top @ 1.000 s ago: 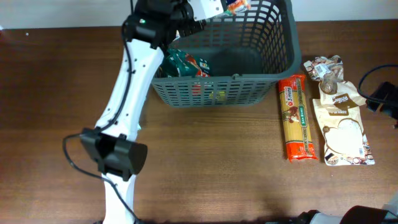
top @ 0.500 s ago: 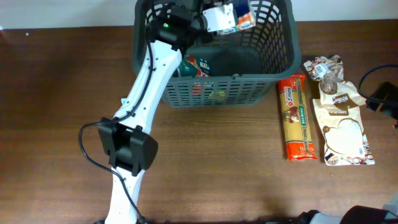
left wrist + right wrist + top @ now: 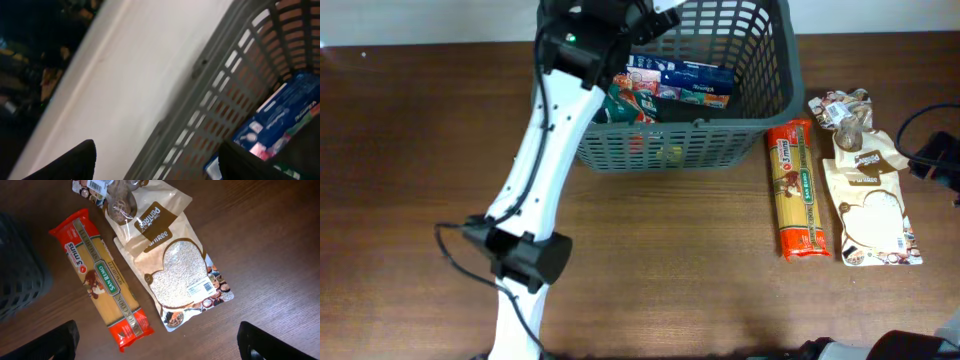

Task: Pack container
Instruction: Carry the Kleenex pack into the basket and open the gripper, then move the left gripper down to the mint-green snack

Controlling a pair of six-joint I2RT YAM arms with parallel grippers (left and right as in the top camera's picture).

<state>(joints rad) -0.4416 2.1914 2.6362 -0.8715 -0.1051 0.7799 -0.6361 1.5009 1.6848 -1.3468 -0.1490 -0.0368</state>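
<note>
- Grey plastic container (image 3: 740, 110) sits far back on the tabletop (image 3: 670, 270), blue box (image 3: 680, 80) inside.
- Our left tool (image 3: 157, 152) hangs spread and empty; we should rise clear of the rim.
- Right tool (image 3: 157, 337): spread too.

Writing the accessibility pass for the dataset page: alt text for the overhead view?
A dark grey container at the far side of a wooden table holds a blue box lying partly over a green packet, with the white left arm reaching over its back-left corner. Right of it, outside, lie a spaghetti packet and a tan grain pouch.
</note>
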